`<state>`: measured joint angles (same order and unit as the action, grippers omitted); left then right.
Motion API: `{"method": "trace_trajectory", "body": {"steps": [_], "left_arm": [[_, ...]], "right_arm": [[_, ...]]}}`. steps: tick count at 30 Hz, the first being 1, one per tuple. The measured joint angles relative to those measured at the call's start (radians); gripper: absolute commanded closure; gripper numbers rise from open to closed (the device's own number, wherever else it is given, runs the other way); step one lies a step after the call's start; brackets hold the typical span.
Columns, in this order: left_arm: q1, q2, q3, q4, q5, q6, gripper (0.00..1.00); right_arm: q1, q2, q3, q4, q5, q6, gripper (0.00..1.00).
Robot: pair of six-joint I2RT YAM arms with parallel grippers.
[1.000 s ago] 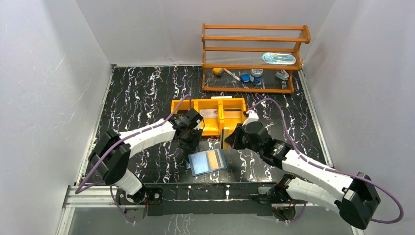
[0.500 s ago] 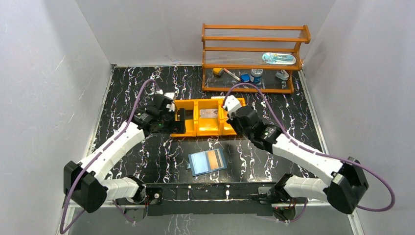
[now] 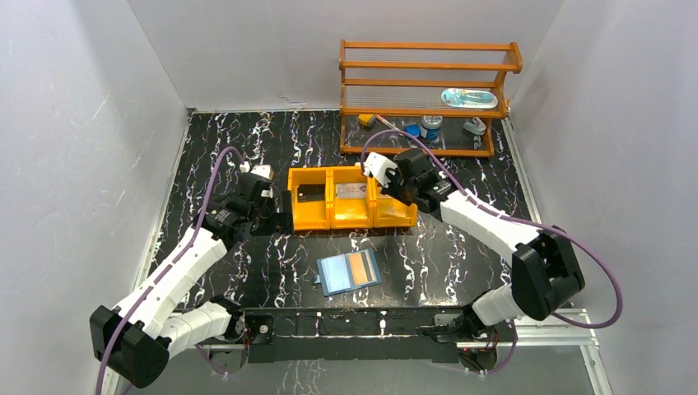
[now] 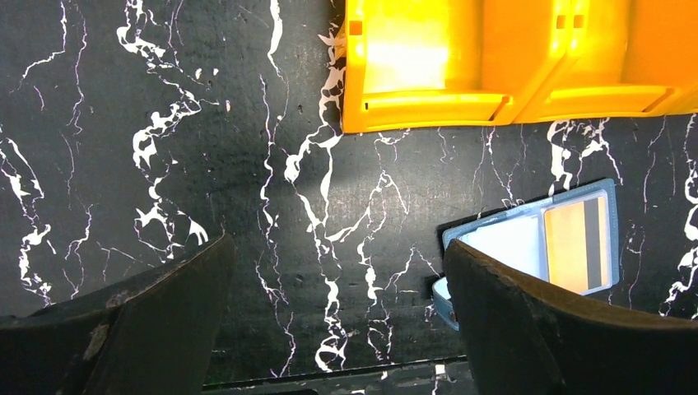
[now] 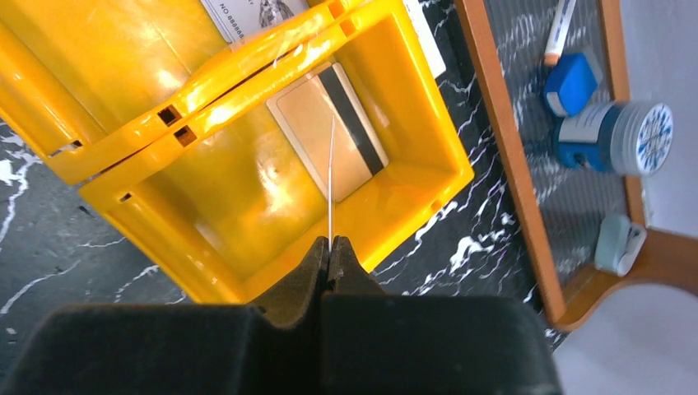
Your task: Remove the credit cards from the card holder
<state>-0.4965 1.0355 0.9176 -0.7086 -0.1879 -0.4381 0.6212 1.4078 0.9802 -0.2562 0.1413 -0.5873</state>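
The blue card holder [image 3: 337, 276] [image 4: 514, 243] lies open on the table near the front edge, with an orange credit card [image 3: 360, 266] [image 4: 576, 245] in its right leaf. My left gripper [image 3: 274, 220] [image 4: 337, 247] hangs open and empty over bare table, left of the orange tray [image 3: 346, 220]. My right gripper [image 3: 393, 189] [image 5: 331, 245] is shut on a thin card [image 5: 331, 181], seen edge-on, above the tray's right compartment. A tan card with a dark stripe [image 5: 309, 123] lies flat in that compartment. A dark card [image 3: 310, 194] lies in the left compartment.
The tray's middle compartment holds a white printed item [image 3: 352, 189] [image 5: 247, 12]. Behind the tray stands a wooden shelf [image 3: 428, 99] with a blue block [image 5: 570, 82], a jar [image 5: 613, 136] and other small items. White walls enclose the table.
My left gripper went from beside the card holder to the tray's left compartment, opened, then drew back left. My right gripper carried its card from the tray's front to above the right compartment.
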Motion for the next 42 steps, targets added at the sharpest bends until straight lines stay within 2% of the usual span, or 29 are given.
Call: {"method": "trace_trajectory", "body": {"steps": [7, 18, 34, 42], "left_arm": [[0.0, -0.016, -0.022, 0.021, 0.022, -0.02, 0.02], [0.0, -0.045, -0.024, 0.02, 0.044, -0.03, 0.02], [0.0, -0.05, -0.024, 0.019, 0.062, -0.046, 0.02], [0.0, -0.05, -0.026, 0.019, 0.069, -0.057, 0.02]], "right_arm": [[-0.025, 0.08, 0.04, 0.004, -0.093, -0.166, 1.0], [-0.061, 0.225, 0.121, 0.019, -0.112, -0.361, 1.0], [-0.065, 0.378, 0.16, 0.109, -0.09, -0.418, 0.99], [-0.065, 0.381, 0.121, 0.171, -0.065, -0.43, 0.92]]}}
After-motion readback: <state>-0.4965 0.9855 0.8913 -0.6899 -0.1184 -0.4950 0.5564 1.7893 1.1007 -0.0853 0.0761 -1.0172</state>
